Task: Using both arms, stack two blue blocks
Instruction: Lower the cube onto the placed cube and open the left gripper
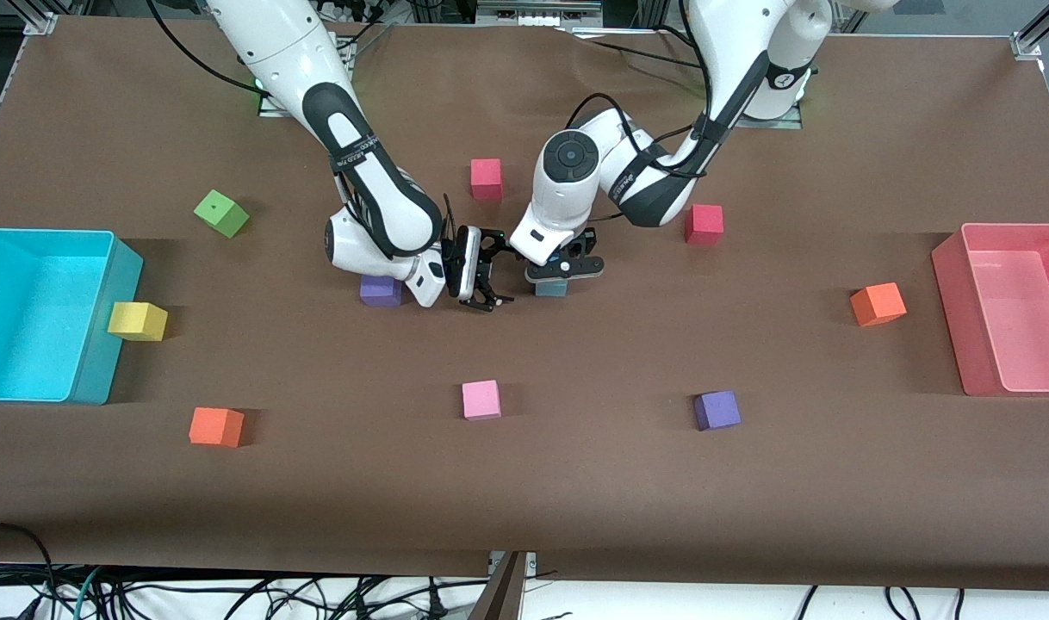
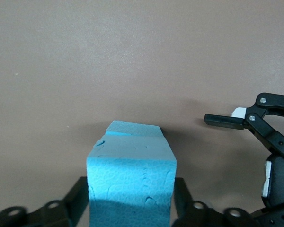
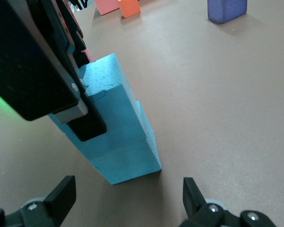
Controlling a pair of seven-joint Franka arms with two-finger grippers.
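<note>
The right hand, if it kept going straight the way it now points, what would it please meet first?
Most likely the stack of two blue blocks directly ahead, which the left hand grips by the top block. The right hand is open and empty beside it. Depth is hard to judge.

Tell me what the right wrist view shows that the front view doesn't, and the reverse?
Only the right wrist view shows that two blue blocks are stacked, the upper blue block on the lower blue block, with the open right gripper beside the stack. Only the front view shows the cyan bin, pink bin and scattered cubes. Both show the left gripper closed on the top block.
</note>
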